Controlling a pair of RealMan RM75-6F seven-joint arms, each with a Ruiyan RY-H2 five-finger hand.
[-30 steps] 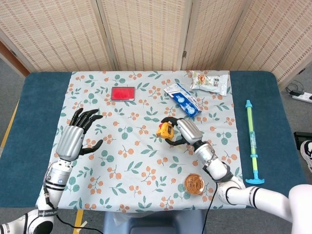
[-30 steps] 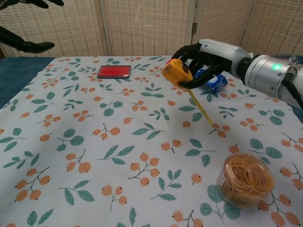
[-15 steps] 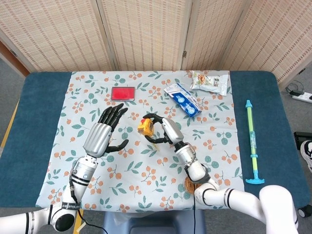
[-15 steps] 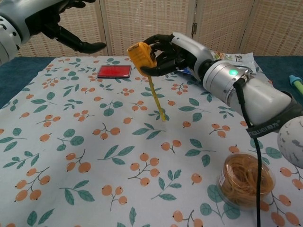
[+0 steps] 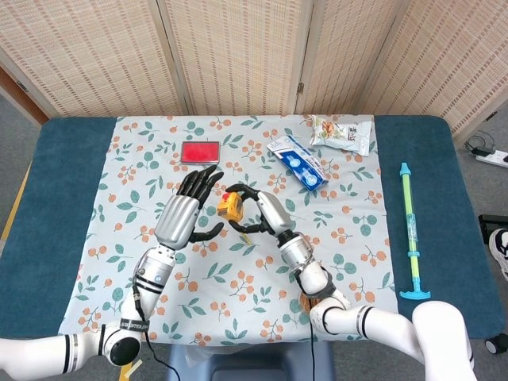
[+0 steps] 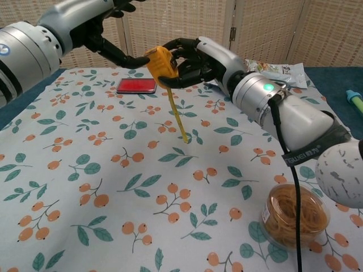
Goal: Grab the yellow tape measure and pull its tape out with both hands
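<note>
right hand (image 6: 190,59) gripping yellow tape measure (image 6: 161,62) raised above bench, tape (image 6: 177,116) dangling | left hand (image 5: 186,213) fingers spread, holding nothing, just beside tape measure

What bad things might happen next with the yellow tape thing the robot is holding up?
The right hand holds the yellow tape measure in the air, so it might slip and drop onto the tablecloth. The tape hangs loose below; the left hand, open beside the case, could miss it. If let go, the tape might snap back inside.
</note>
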